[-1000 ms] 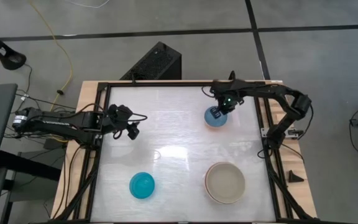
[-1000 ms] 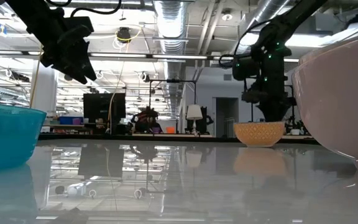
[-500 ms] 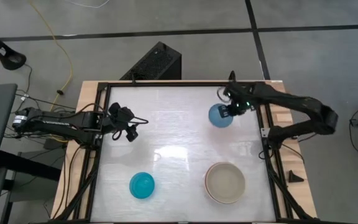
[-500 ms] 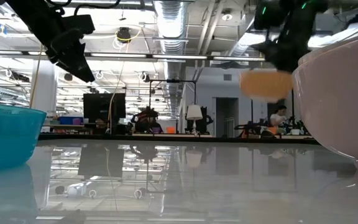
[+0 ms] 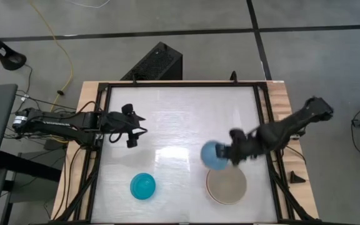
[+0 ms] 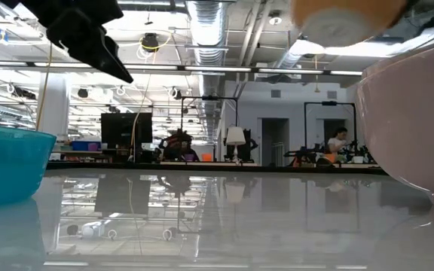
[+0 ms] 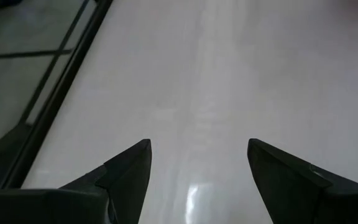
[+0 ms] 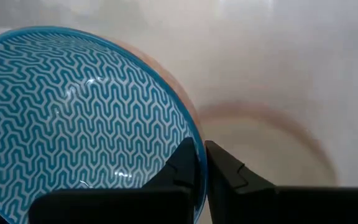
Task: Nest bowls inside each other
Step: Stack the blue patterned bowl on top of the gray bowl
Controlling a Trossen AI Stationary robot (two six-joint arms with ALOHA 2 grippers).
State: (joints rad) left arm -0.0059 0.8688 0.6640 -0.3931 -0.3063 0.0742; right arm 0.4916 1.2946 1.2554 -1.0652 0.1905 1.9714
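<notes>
A light blue bowl with a zigzag pattern inside hangs above the table, held by my right gripper. It is just beyond the far left rim of a stack of nested bowls, a cream one inside a pink one, which stands on the table near the front right. A small turquoise bowl stands on its base near the front left. My left gripper hovers open over the table's left side with nothing between its fingers. My right gripper pinches the blue bowl's rim, one finger inside the bowl and one outside its wall. The fingers come from the table's right, slanting down. The bowl is lifted clear of the table, and its pale underside shows in the low view.
A dark frame runs around the white tabletop. The middle and far part of the table lies bare. A black box sits on the floor beyond the far edge.
My right gripper has lifted the blue bowl off the table's far right and swung it up and toward the near edge, to beside the stack, rolling its wrist on the way. My left gripper has turned about in place.
</notes>
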